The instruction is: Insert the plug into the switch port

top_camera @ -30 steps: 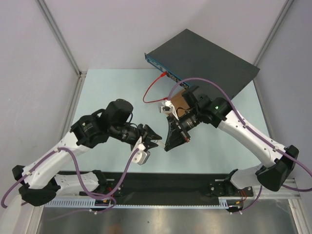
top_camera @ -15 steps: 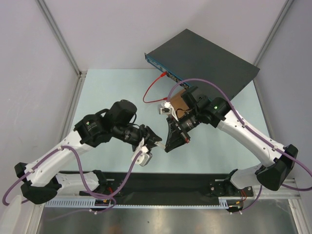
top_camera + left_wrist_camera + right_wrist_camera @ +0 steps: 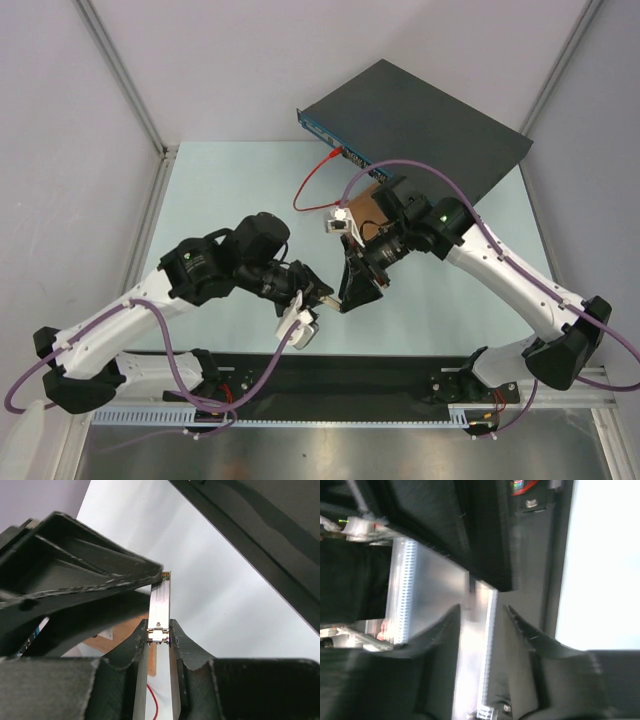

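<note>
Left gripper (image 3: 159, 630) is pinched narrow on the plug (image 3: 160, 600), out in the middle over the table. Right gripper (image 3: 482, 611) meets it tip to tip, its jaws a bit apart around the plug's other end, with a gap on one side. The switch (image 3: 430, 120) sits well apart at the back right.

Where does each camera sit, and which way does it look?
Top external: fixed above and behind, looking down at the table, switch, left arm and right arm.
Left wrist: on the left arm, looking along the left gripper at the plug it pinches.
Right wrist: on the right arm, looking along the right gripper; blurred.
Shared: top and left wrist both show the grippers meeting.
</note>
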`<state>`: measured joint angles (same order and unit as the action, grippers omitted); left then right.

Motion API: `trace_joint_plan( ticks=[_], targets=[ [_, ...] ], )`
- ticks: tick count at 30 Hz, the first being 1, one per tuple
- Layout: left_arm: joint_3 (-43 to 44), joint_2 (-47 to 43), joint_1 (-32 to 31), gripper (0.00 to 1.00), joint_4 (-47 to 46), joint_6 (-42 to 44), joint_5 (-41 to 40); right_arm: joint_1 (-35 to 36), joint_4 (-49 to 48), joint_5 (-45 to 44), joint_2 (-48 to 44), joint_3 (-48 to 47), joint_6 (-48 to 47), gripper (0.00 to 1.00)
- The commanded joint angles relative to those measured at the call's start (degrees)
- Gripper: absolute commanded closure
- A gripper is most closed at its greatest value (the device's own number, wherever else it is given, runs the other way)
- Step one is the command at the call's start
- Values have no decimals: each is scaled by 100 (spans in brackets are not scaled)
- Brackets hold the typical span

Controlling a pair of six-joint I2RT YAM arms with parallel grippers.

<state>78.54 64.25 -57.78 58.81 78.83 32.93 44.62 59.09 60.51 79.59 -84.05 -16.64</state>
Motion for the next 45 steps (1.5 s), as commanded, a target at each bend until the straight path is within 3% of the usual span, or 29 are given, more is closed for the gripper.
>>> trace_joint_plan(
  ticks=[1, 3, 6, 9, 13, 17, 19, 23, 24, 27, 32, 37, 45],
  targets=[
    [-66, -35, -85, 100, -306, -480, 108, -207, -284, -574, -101, -489, -76, 49],
    [-216, -149, 20, 100, -510, -1061, 257, -679, -389, -619, -233, -629, 46, 30],
    [-541, -316, 135, 100, -1054, -2026, 381, -1235, -749, -497, -443, -805, 363, 18],
    [-796, -317, 380, 100, -1924, -3344, 354, -1780, -1573, -916, -969, -850, 1047, 3],
    [-972, -115, 592, 100, -3099, -4962, -4, -2710, -2856, -1541, -1760, -561, 1986, 0],
    [-1140, 0, 522, 100, -4200, -6525, -1251, -3877, -2991, -1919, -2140, -429, 2769, 0],
    [-1061, 192, 470, 100, -4446, -6783, -1812, -4398, -2642, -2157, -2202, -375, 3069, 0],
    [-1367, 281, 425, 100, -5369, -7713, -2755, -5953, -1946, -1334, -2062, -183, 3614, 0],
    [-1446, 281, 417, 100, -5762, -7803, -2861, -6705, -1989, -705, -2027, 70, 3885, 0],
    [-1702, 386, 381, 100, -6327, -8154, -3178, -7859, -2461, 265, -1939, 650, 4649, 0],
    [-1913, 580, 337, 100, -6776, -8261, -3626, -8171, -2507, 672, -1754, 1074, 4740, 0],
    [-2115, 799, 337, 100, -7401, -8366, -3618, -8057, -4096, 769, -1860, 1979, 5976, 0],
    [-1975, 1247, 311, 100, -7638, -8410, -3618, -7530, -5327, 585, -1517, 2498, 6524, 0]
  ],
)
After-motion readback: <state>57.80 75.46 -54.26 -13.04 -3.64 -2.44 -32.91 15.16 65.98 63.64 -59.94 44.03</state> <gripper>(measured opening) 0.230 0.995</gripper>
